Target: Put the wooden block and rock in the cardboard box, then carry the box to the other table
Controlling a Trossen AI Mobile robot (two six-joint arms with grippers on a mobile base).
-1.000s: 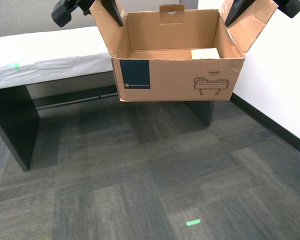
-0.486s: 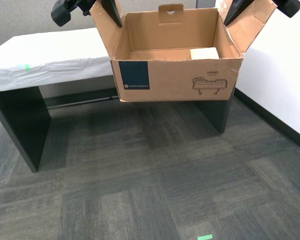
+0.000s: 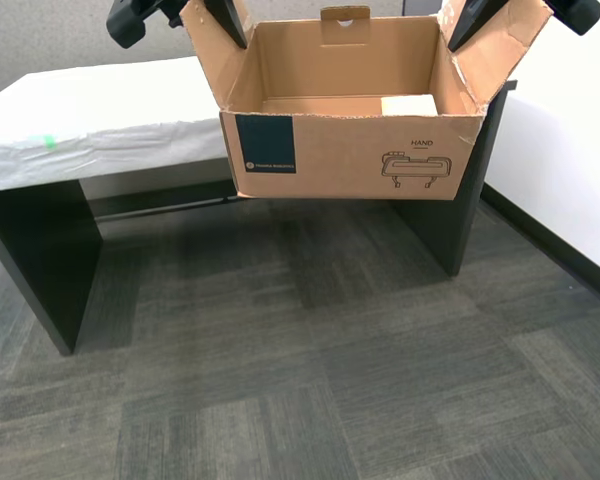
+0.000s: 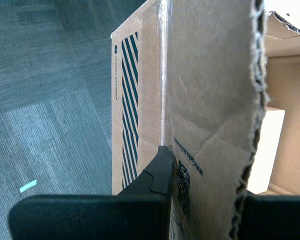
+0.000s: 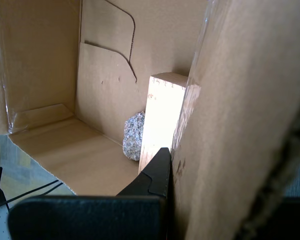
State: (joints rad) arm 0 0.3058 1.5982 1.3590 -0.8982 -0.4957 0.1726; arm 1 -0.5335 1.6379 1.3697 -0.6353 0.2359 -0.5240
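Note:
The cardboard box (image 3: 350, 155) hangs in the air above the carpet, held by its two side flaps. My first gripper (image 3: 472, 22) is shut on the flap at the exterior view's right, and my second gripper (image 3: 223, 20) is shut on the flap at that view's left. Inside the box the wooden block (image 3: 410, 105) lies toward the exterior view's right. The first wrist view shows the block (image 5: 162, 115) with the rock (image 5: 132, 136) touching it. The other table (image 3: 100, 110), with its whitish wrinkled sheet and a green tape mark (image 3: 48, 141), stands just behind the box.
Dark panel legs (image 3: 40, 250) carry the table, one of them (image 3: 465, 200) behind the box at the exterior view's right. A white wall (image 3: 570, 150) with a black baseboard runs along that side. Grey carpet (image 3: 280, 350) lies below, with a green tape strip (image 4: 28, 186) on it.
The camera has moved: the table and floor have shifted in view and the floor's green mark has slid out below. The box stays held the same way in both grippers.

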